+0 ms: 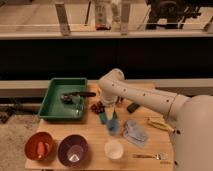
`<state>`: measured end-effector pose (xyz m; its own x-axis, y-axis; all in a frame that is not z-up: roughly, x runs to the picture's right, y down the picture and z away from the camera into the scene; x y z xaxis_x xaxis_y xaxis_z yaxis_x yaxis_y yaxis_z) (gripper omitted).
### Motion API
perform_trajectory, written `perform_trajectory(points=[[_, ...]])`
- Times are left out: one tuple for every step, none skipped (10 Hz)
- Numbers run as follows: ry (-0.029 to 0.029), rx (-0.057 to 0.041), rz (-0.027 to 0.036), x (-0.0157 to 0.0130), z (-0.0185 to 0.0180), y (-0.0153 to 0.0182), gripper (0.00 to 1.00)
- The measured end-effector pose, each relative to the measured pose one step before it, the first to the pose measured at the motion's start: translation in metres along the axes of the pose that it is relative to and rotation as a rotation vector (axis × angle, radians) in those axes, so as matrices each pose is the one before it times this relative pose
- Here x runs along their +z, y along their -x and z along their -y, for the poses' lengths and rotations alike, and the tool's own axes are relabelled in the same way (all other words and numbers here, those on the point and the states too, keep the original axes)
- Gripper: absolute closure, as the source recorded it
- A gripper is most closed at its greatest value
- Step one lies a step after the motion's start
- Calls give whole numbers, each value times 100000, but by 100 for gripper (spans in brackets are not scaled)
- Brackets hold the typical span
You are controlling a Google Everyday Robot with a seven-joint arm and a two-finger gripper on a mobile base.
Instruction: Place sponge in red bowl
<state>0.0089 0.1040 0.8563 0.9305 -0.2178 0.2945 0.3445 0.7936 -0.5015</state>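
Observation:
The red bowl (40, 146) stands at the table's front left corner with something orange inside it. A small blue sponge (114, 126) lies near the middle of the table. My gripper (108, 117) hangs from the white arm (135, 97) just above and slightly left of the sponge, pointing down. Its two fingers (102, 118) stand apart with nothing between them. The gripper is well to the right of the red bowl and farther back.
A green tray (52, 102) holding dark utensils sits at the back left. A purple bowl (73, 150) stands next to the red bowl, and a white cup (114, 149) is in front of the sponge. A grey-blue pouch (135, 133), a yellow item (159, 124) and a spoon (150, 156) lie to the right.

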Motion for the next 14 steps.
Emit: perform_trajectory(points=[[-751,931,717,224,298,-86,20],[595,-204,-217,-172,-317,-26,20],[303,180,161,-137,-103,-14,20],[75,-195,-99,-73,-22,19,20],[-144,-49,-177,-53,37,-57,20],[48,296,336,175,36,-7,20],[359,636,590,736,-129,-170,20],[-364,809,755,632,4,-184,20],[140,524,459,556,-26,-93,20],[-228,526,235,-77,120,-85,20],[-3,249,184,31,57,39,20],[187,240,153,180,-35,13,20],[282,121,224,342,-32,-13,20],[373,-88,207,470,-63,-84,20]])
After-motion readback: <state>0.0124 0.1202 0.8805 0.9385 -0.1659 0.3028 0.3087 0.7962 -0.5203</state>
